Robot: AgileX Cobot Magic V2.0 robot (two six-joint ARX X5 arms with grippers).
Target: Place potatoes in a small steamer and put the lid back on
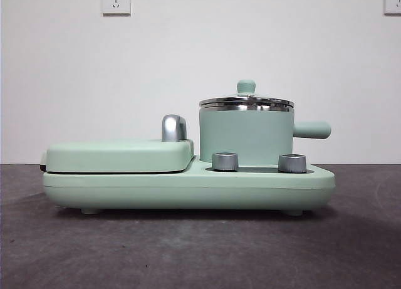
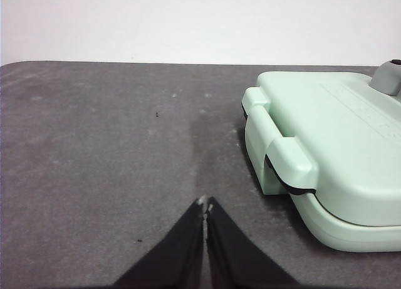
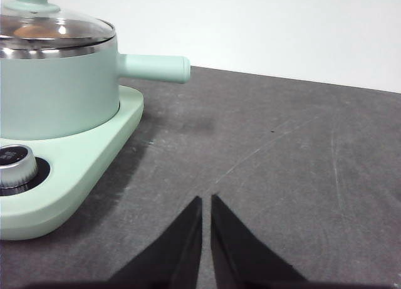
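Note:
The small steamer (image 1: 245, 135) stands on the right half of a mint-green appliance base, its stubby handle (image 1: 312, 130) pointing right. The glass lid (image 1: 246, 103) with its green knob rests on the steel rim. In the right wrist view an orange-brown shape, the potatoes (image 3: 28, 32), shows dimly through the lid (image 3: 62, 27) of the steamer (image 3: 56, 88). My right gripper (image 3: 207, 200) is shut and empty over the dark table, to the side of the steamer's handle. My left gripper (image 2: 205, 204) is shut and empty beside the grill's hinge end. Neither gripper shows in the front view.
A flat green hinged grill plate (image 1: 119, 154) (image 2: 332, 145) fills the left half of the base (image 1: 188, 189), with a silver handle (image 1: 173, 127) at its right end. Two silver dials (image 1: 225, 162) (image 1: 292, 163) sit at the front. Dark grey table (image 1: 200, 251) surrounds the appliance.

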